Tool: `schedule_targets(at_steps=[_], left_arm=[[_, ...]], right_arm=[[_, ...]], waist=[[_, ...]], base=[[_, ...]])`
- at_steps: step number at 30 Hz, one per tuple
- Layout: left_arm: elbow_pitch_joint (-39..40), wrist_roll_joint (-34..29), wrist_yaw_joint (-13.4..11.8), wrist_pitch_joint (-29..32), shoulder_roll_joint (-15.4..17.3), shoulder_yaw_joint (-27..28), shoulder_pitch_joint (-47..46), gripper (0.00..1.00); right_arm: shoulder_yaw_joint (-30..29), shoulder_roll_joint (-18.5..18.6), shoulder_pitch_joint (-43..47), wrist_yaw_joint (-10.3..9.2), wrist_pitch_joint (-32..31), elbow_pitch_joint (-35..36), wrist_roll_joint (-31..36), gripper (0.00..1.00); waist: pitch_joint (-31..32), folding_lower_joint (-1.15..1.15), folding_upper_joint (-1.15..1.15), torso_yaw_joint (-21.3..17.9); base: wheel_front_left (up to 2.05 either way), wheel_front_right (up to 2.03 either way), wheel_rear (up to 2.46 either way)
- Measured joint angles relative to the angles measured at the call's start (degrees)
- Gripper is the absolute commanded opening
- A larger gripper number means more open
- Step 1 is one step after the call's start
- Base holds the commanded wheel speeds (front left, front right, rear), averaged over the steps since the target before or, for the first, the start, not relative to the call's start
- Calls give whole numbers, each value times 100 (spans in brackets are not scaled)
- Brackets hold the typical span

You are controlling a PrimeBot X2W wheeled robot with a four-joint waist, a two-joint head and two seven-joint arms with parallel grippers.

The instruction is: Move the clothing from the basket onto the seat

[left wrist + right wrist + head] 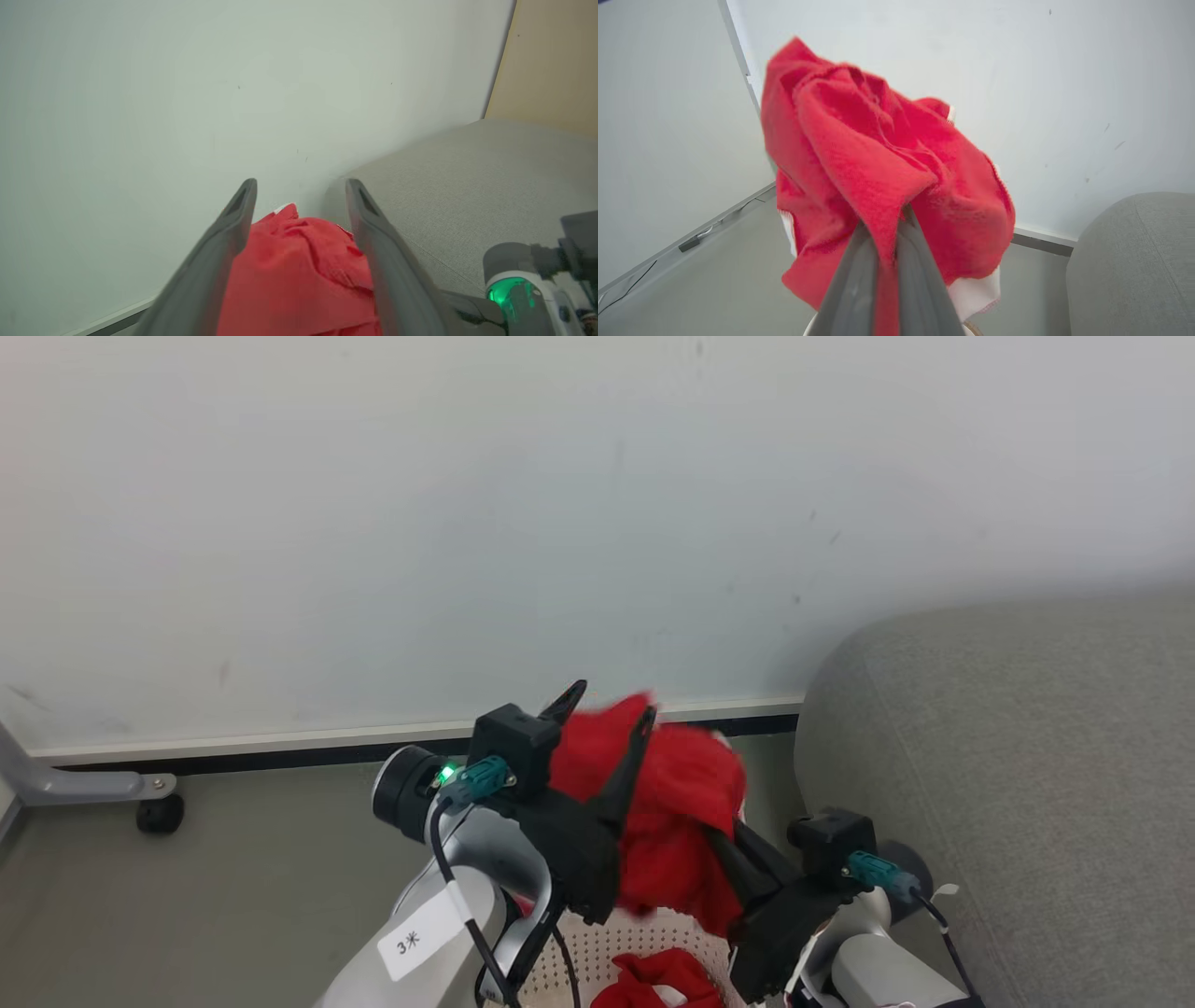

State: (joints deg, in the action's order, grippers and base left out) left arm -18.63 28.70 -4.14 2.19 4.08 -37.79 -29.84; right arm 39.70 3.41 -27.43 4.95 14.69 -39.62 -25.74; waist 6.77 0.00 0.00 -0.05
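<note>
A bunched red garment [686,803] of the clothing hangs in the air above the basket [607,943]. My right gripper [889,228] is shut on a fold of it, the fingertips buried in the fabric. My left gripper [607,707] is raised beside it and open. Part of the garment [299,275] lies between the left gripper's spread fingers [238,210]. Another red piece [663,975] lies in the cream perforated basket at the bottom edge. The grey seat [1027,756] stands to the right, close by.
A white wall with a pale baseboard [280,742] runs behind. A grey metal leg with a black caster [159,814] stands on the floor at far left. Grey floor [233,896] lies between it and the basket.
</note>
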Motion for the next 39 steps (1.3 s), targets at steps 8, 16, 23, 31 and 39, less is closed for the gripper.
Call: schedule_targets(at_steps=[8, 16, 23, 31, 39], left_arm=[[-79, 43, -48, -157, 126, 101, 354, 100], [-11, 89, -89, -342, 204, 97, 864, 100], [178, 202, -65, -497, 218, -8, 1283, 100], [321, 208, -66, -698, 127, -137, 1532, 100], [403, 203, -67, -880, 59, -258, 1591, 100]], right_arm=[[-423, 381, 203, -152, -1, 225, -4, 0], [-716, 871, 759, -402, -1, 739, 70, 0], [-894, 1263, 1165, -584, -1, 1345, 216, 0], [-1027, 1538, 1324, -695, 0, 2002, 421, 0], [-1133, 1766, 1388, -683, 0, 2466, 459, 0]], waist=[[32, 0, 0, -215], [95, 0, 0, -481], [131, 0, 0, -836], [114, 0, 0, -1351], [-17, 0, 0, -1848]], base=[[0, 0, 0], [0, 0, 0], [0, 0, 0], [0, 0, 0], [0, 0, 0]])
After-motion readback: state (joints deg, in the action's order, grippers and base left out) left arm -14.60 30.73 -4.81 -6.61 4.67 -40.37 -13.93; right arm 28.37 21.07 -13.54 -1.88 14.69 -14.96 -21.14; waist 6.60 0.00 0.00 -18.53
